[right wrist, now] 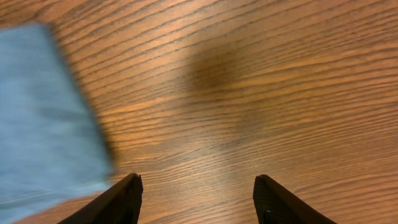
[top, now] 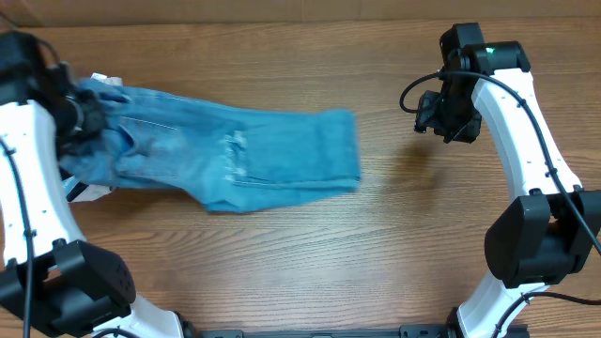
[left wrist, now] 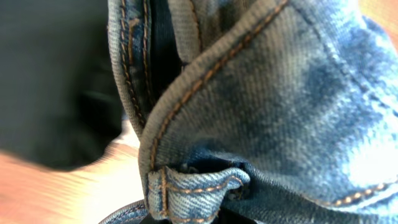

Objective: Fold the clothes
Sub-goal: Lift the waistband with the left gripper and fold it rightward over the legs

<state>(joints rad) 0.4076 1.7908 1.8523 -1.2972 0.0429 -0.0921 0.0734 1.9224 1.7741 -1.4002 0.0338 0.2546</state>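
Observation:
The light-blue jeans lie folded lengthwise across the left half of the table, their folded end pointing right. My left gripper is at their bunched left end, shut on the denim. In the left wrist view the waistband and a belt loop of the jeans fill the frame, pinched right at the jaws. My right gripper hangs over bare wood, to the right of the jeans and apart from them. Its fingers stand open with nothing between them, and the jeans' edge shows at the left.
A bit of white cloth pokes out from under the jeans' left end. A dark blurred shape lies beside the waistband in the left wrist view. The wooden table shows bare wood on its right half and along the front.

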